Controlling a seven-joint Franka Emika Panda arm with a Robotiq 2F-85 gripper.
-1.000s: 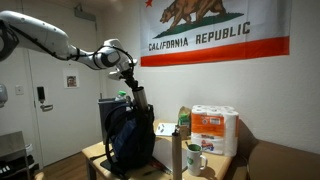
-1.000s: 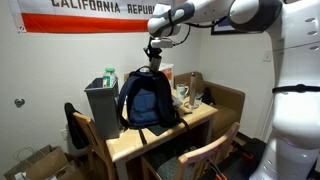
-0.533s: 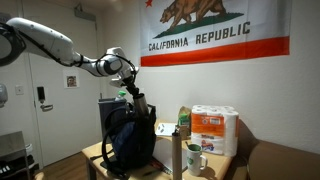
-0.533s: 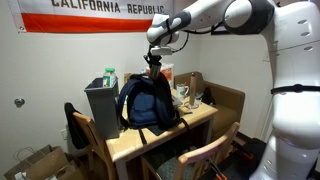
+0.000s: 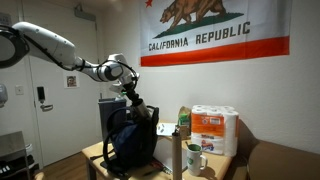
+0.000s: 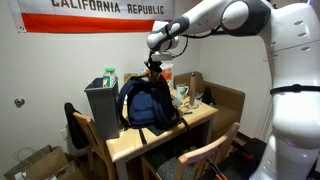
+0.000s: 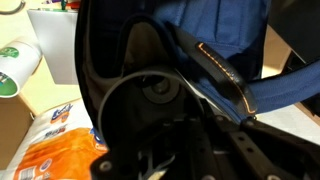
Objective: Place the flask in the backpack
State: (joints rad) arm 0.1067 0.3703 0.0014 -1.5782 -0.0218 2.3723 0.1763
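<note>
**Flask lowered to the backpack's mouth**

Since half a second ago the arm has dipped, carrying the end effector [image 5: 133, 97] from above the backpack [image 5: 128, 140] down to its top opening. The end effector stays clenched on the flask [image 5: 141, 108], a slim dark cylinder that hangs tilted just below it, its lower end at or just inside the opening; how deep it reaches cannot be told.

In the wrist view the pack's mouth gapes directly ahead of the end effector: soft navy fabric [image 7: 220, 30] folded back, a black lining, and a zip line running along the edge. The dark round shape in front is the open mouth of the held flask.

Beyond the end effector on the desk [image 6: 130, 145] stand a plastic-wrapped pack of white paper rolls [image 5: 213, 130] printed in orange, and a white mug [image 5: 196, 158] with green marks. Behind and above hangs a flag [image 5: 215, 35] with a bear, a red stripe and the words "CALIFORNIA REPUBLIC".
</note>
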